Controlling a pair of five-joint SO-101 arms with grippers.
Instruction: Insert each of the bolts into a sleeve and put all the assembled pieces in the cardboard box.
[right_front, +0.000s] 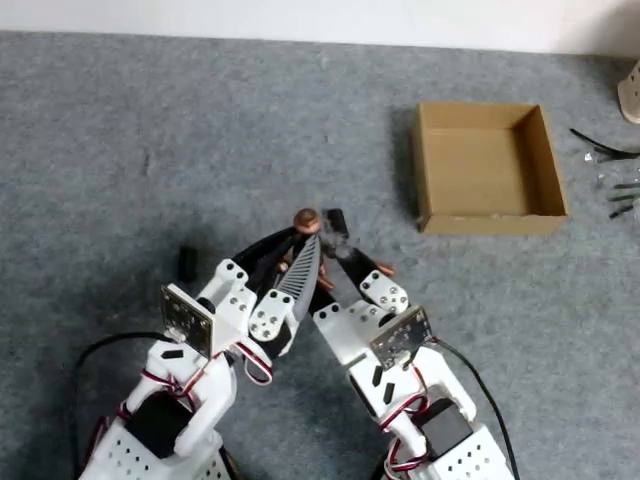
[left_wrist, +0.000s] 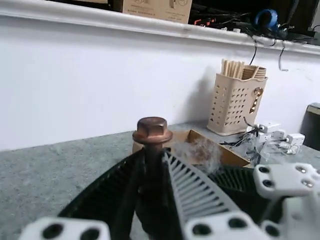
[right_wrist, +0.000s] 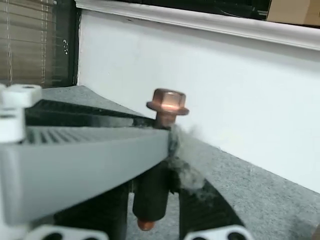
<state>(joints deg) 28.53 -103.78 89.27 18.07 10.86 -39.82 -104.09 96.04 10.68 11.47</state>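
Where the grey carpet (right_front: 100, 150) lies at the left, one loose black sleeve (right_front: 187, 262) rests apart. The left gripper (right_front: 300, 238) is clamped on one raised bolt (right_front: 306, 218), copper-coloured with a flanged hex head, its shank through a second black sleeve (right_wrist: 150, 192). The right gripper (right_wrist: 154, 207) is clamped on that sleeve. One cardboard box (right_front: 490, 222) lies well right.
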